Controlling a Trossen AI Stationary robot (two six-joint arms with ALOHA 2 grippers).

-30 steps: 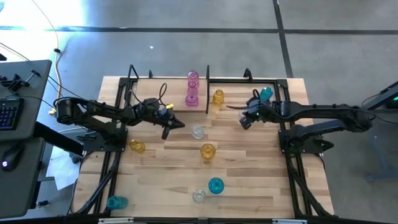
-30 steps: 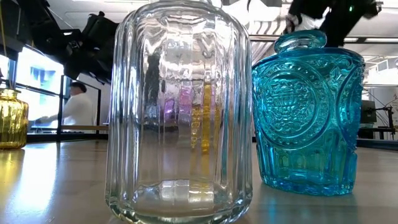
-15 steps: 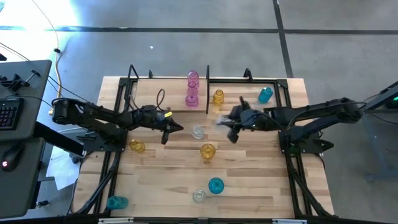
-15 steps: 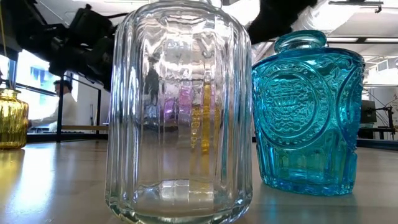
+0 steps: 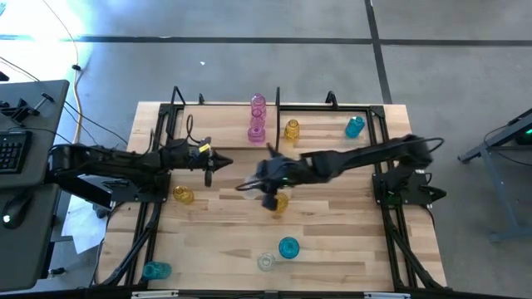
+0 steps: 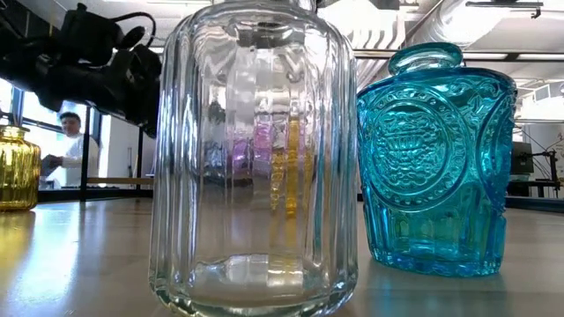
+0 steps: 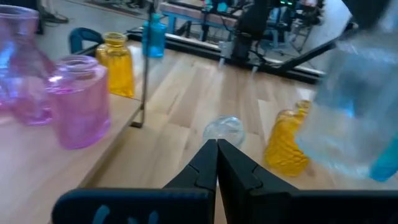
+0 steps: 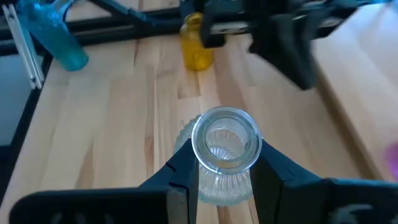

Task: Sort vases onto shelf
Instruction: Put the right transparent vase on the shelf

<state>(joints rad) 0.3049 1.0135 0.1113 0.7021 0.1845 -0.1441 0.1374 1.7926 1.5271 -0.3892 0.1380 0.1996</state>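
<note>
Since a second ago the right arm has swung from the counter's back right to mid-counter, and the left arm has pulled back toward its own side. The right end effector [image 8: 225, 163] now holds a clear vase [image 8: 225, 149] between its fingers. The left end effector [image 7: 217, 163] has its fingers together and holds nothing.

The clear vase is held upright above the counter [image 5: 332, 249], near an amber vase [image 5: 279, 202] and in front of the shelf [image 5: 316, 124].

We judge it rigid, smooth, slippery and breakable, and light enough for one arm. The ribbed body below the rim looks like the best place to grip, with moderate squeeze and a level carry, minding the amber neighbour.

The high view alone gives the layout: pink vases [image 5: 257, 116] already on the shelf, a yellow vase [image 5: 292, 129] and a teal vase [image 5: 356, 126] on the counter to its right, with others scattered on the counter, but the arm hides the clear vase there. The right wrist view alone shows the fingers straddling it. In the low view a big clear vase [image 6: 254, 158] and a teal vase [image 6: 436, 158] near the lens block the grasp, and a person [image 6: 70, 154] shows in the room behind.
</note>
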